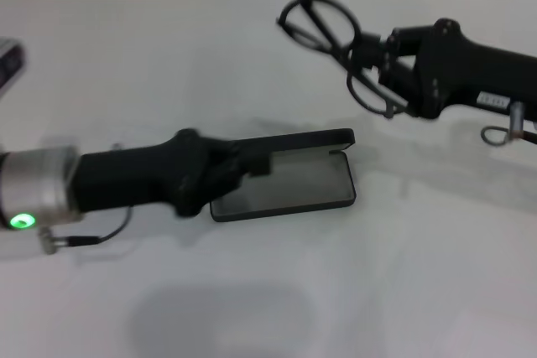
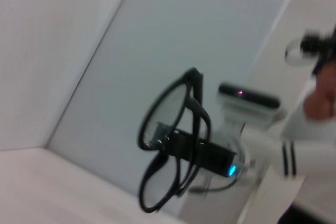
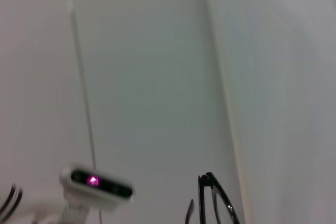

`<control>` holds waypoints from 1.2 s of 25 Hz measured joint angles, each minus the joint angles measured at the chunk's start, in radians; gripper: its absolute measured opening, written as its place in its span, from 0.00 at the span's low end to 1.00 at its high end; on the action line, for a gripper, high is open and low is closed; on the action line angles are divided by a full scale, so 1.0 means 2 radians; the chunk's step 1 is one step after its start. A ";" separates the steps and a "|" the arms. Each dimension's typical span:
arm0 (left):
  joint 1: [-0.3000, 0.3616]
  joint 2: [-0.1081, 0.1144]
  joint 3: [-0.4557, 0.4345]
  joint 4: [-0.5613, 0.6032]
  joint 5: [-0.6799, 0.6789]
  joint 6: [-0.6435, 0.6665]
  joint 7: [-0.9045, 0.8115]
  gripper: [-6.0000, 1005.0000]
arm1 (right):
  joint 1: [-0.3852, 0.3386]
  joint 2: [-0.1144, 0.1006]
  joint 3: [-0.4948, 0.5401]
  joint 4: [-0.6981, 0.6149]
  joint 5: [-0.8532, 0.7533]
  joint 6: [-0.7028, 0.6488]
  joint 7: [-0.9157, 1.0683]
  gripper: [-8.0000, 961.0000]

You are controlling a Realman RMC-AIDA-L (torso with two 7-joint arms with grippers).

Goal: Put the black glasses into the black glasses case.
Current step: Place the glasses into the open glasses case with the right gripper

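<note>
The right gripper (image 1: 373,60) is holding the glasses (image 1: 336,48) clamped by the frame, lifted above the counter (image 1: 277,291) near its far edge, both lenses tilted. The case (image 1: 289,178) is lying open at the counter's middle, lid raised on its far side. The left gripper (image 1: 247,165) is sitting at the case's left end; its fingers are together.

White table (image 1: 352,291); open black glasses case (image 1: 289,184) on it.

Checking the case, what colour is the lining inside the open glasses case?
Grey, inside the black glasses case; the head view shows it best.
</note>
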 joint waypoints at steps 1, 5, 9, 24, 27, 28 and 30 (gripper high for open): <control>0.009 0.003 0.000 0.009 0.006 0.000 0.016 0.02 | -0.006 0.001 -0.001 -0.018 -0.017 -0.001 -0.007 0.07; 0.042 0.011 -0.004 0.044 0.017 -0.003 0.052 0.02 | -0.034 0.005 -0.008 -0.101 -0.084 0.001 -0.014 0.07; 0.066 0.012 -0.008 0.063 0.030 -0.019 0.066 0.02 | -0.067 0.004 -0.042 -0.169 -0.107 0.004 -0.042 0.07; 0.093 0.024 -0.010 0.068 0.051 -0.073 0.068 0.02 | -0.163 0.005 -0.237 -0.296 -0.128 0.231 -0.145 0.07; 0.097 0.026 -0.010 0.068 0.052 -0.080 0.069 0.02 | -0.168 0.005 -0.280 -0.301 -0.128 0.295 -0.165 0.07; 0.098 0.027 -0.010 0.069 0.052 -0.082 0.070 0.02 | -0.169 0.005 -0.295 -0.304 -0.128 0.317 -0.172 0.07; 0.099 0.027 -0.010 0.069 0.052 -0.083 0.071 0.02 | -0.171 0.005 -0.318 -0.310 -0.130 0.356 -0.180 0.07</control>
